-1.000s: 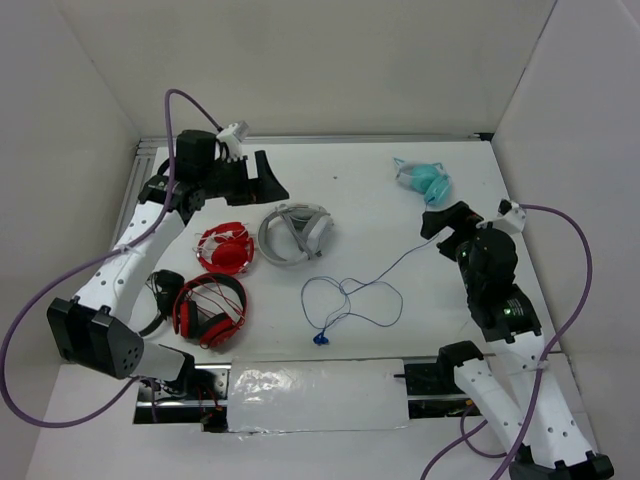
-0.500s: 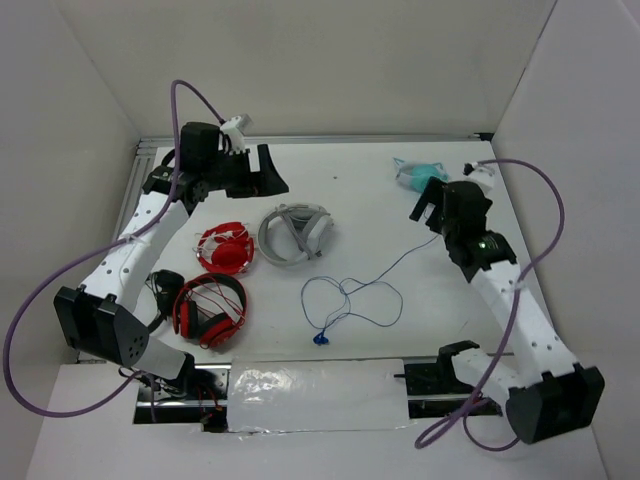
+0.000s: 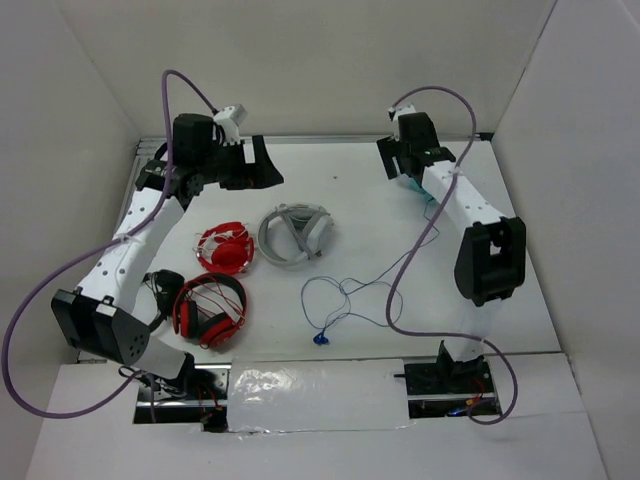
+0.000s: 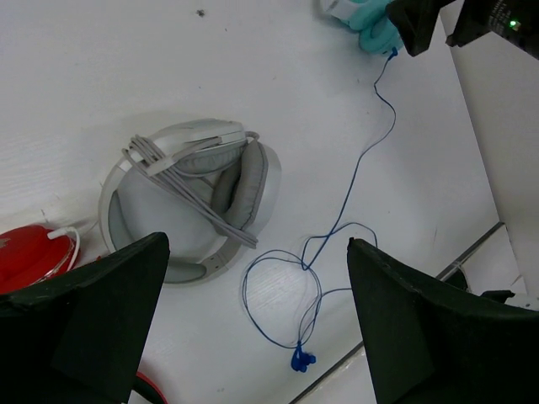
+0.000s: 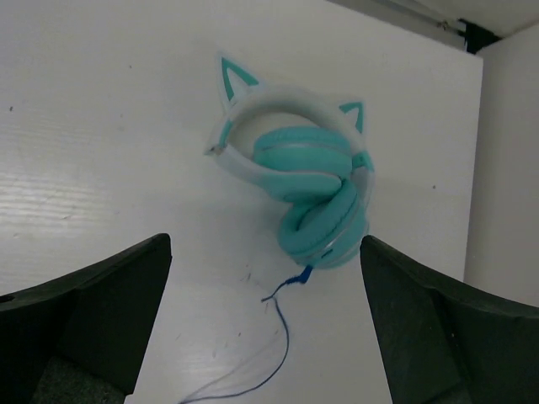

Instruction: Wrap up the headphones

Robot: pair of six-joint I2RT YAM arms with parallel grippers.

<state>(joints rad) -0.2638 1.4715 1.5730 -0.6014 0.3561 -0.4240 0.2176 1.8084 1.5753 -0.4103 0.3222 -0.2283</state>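
The teal headphones (image 5: pixel 305 178) with a pale headband and cat ears lie folded at the far right of the table. They also show at the top of the left wrist view (image 4: pixel 370 25). Their thin blue cable (image 3: pixel 350 293) runs from the ear cup (image 5: pixel 296 278) across the table to loose loops and a blue plug (image 3: pixel 320 338), which the left wrist view also shows (image 4: pixel 301 360). My right gripper (image 5: pixel 265 252) hovers open and empty well above the headphones, hiding most of them in the top view (image 3: pixel 408 160). My left gripper (image 3: pixel 262 166) is open and empty, high at the far left.
Grey-white headphones (image 3: pixel 295 232) with a wrapped cord lie mid-table. Two red headphones (image 3: pixel 225 248) (image 3: pixel 210 308) lie at the left, with a black item (image 3: pixel 160 287) beside them. White walls enclose the table. A foil-covered strip (image 3: pixel 315 395) lies at the near edge.
My right arm has swung from the right middle of the table to the far back, over the teal headphones. The left arm has shifted only slightly. The cable has not moved.
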